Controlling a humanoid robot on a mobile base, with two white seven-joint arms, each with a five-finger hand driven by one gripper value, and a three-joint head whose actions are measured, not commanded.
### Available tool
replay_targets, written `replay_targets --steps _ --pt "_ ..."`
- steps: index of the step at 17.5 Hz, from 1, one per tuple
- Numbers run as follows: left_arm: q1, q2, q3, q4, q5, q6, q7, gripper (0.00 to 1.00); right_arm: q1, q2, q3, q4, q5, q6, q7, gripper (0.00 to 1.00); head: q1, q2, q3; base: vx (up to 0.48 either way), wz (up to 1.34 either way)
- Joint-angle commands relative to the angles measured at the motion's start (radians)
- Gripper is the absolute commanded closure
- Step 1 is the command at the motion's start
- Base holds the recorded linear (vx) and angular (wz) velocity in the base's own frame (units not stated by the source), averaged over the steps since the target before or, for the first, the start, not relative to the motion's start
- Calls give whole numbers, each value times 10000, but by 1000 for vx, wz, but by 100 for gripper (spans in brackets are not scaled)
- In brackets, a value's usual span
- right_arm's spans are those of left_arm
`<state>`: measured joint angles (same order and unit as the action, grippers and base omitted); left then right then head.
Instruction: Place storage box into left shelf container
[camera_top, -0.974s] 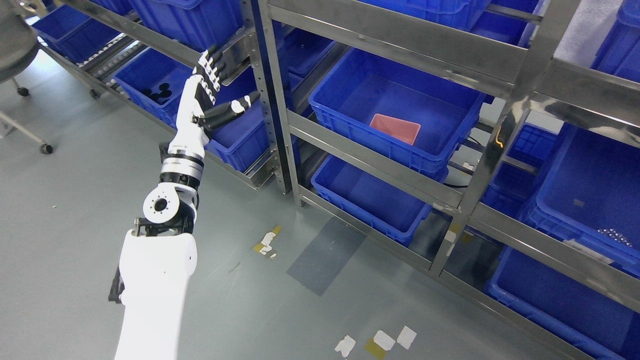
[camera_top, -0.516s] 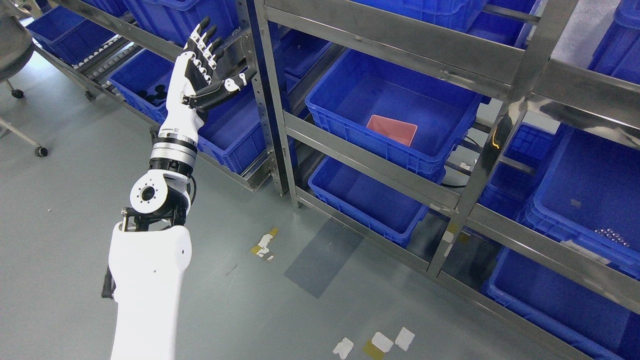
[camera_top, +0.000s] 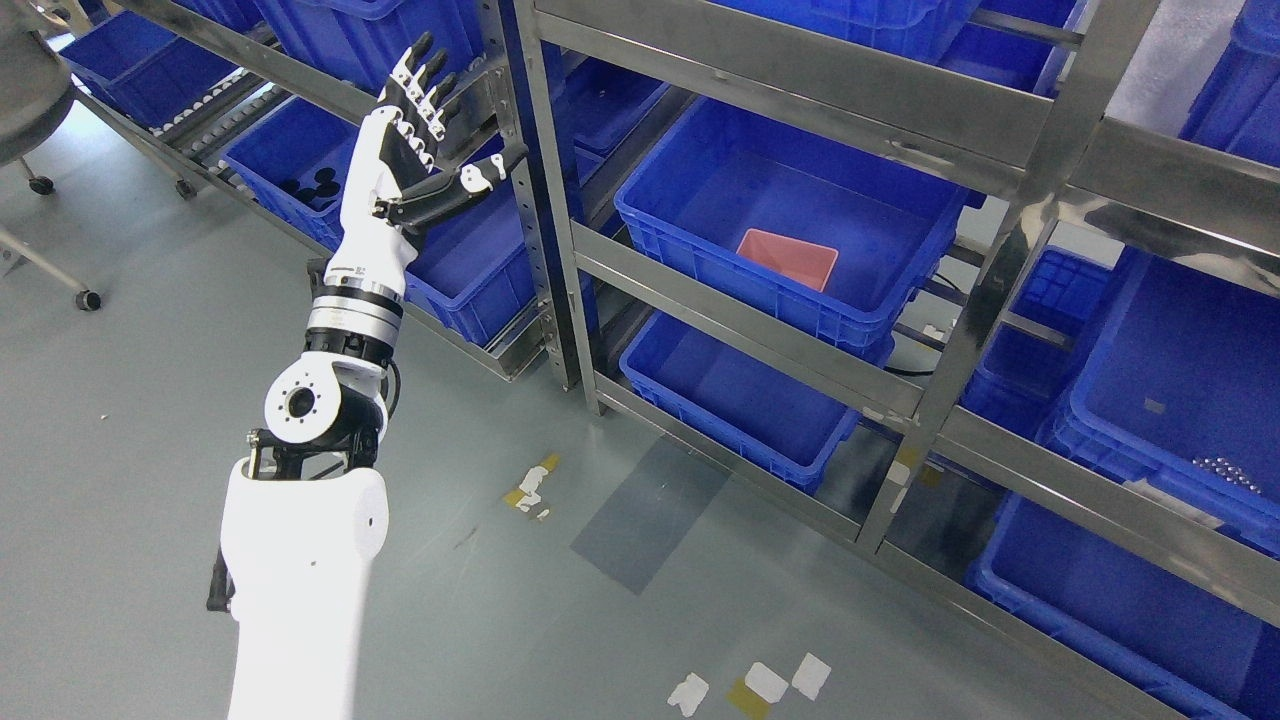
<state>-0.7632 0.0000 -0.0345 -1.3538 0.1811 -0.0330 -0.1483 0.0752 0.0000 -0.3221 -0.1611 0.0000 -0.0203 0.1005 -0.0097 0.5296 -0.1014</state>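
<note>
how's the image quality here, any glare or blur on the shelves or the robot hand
Head view: sharp overall, with bright glare streaks on the steel shelf rails; the open white and black left hand shows no motion blur; the pink storage box in its blue plastic bin is evenly lit.

Bright even light, glare on steel shelf rails (camera_top: 800, 95); sharp, perhaps slight edge distortion

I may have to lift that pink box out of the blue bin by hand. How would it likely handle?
The pink box looks like a thin-walled open tray, so probably light and fairly stiff. It lies flat on the floor of the blue bin, so tipping seems unlikely. Its smooth-looking surface may slip when pushed.
</note>
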Motion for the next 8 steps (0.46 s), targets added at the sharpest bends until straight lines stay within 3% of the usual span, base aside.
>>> replay_targets --steps 1,8 --pt "161 175 -468 -375 15 8 -5 0 0 -174 0 0 77 3 3413 0 0 0 0 0 0" --pt "300 175 -391 -391 15 -23 -5 0 0 -174 0 0 77 3 3413 0 0 0 0 0 0"
